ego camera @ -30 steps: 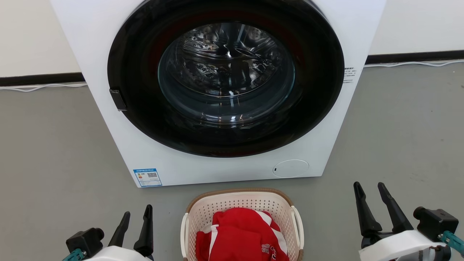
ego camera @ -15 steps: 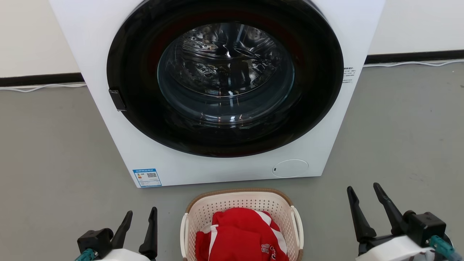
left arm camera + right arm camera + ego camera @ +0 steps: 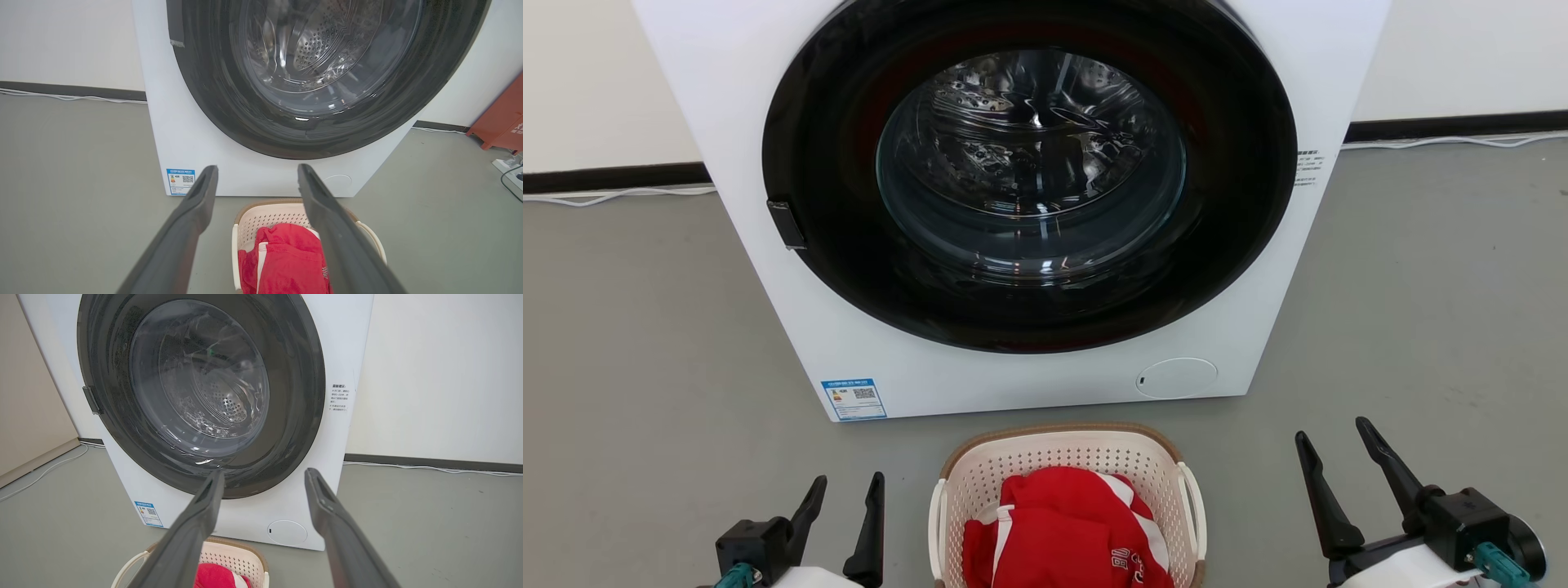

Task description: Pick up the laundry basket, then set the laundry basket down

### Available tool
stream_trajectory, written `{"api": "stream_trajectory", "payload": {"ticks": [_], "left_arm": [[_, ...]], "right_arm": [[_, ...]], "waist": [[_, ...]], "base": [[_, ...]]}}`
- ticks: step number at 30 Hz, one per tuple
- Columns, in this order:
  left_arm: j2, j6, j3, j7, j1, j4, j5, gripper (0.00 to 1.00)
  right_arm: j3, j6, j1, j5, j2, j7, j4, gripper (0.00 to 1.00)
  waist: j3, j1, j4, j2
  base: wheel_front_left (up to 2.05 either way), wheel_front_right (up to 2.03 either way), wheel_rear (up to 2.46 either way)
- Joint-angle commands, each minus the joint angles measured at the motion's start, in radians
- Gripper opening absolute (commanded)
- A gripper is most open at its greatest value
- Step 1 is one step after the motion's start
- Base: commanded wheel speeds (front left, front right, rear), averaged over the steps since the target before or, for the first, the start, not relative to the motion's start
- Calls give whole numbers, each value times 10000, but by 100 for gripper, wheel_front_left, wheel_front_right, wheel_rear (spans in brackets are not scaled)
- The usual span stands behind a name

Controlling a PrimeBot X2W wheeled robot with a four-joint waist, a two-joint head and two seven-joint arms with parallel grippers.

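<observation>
The laundry basket [image 3: 980,482] stands on the grey floor just before the washing machine, cream-white with perforated walls, a brown rim and white side handles. A red garment [image 3: 1066,527] with white stripes lies inside it. My left gripper [image 3: 847,484] hangs open to the basket's left, apart from it. To the basket's right my right gripper [image 3: 1331,443] is also open and empty, farther off. In the left wrist view the basket [image 3: 265,214] shows between the open fingers [image 3: 192,212]. In the right wrist view the basket's rim [image 3: 241,555] sits at the bottom edge, partly behind the left finger [image 3: 196,522].
A white front-loading washing machine [image 3: 866,359] with a shut round dark glass door [image 3: 1029,180] stands right behind the basket. White cables [image 3: 621,194] run along the wall's dark baseboard. A red object [image 3: 502,118] and a power strip [image 3: 508,167] lie far right in the left wrist view.
Both grippers have drifted inward toward the basket, the left one to the right and the right one to the left and slightly down. The basket has not moved.
</observation>
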Motion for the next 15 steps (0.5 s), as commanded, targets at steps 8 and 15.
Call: {"api": "stream_trajectory", "payload": {"ticks": [8, 15], "left_arm": [[101, -58, 308, -114, -373, -168, 0, 100], [106, -58, 305, -114, -387, -122, -6, 100]], "right_arm": [[208, 65, -206, -61, -178, -137, -176, 100], [215, 65, -211, -52, -186, -137, -161, 100]], "waist": [[27, 0, -8, 0], [23, 0, -6, 0]], "base": [[0, 0, 0], [0, 0, 0]]}}
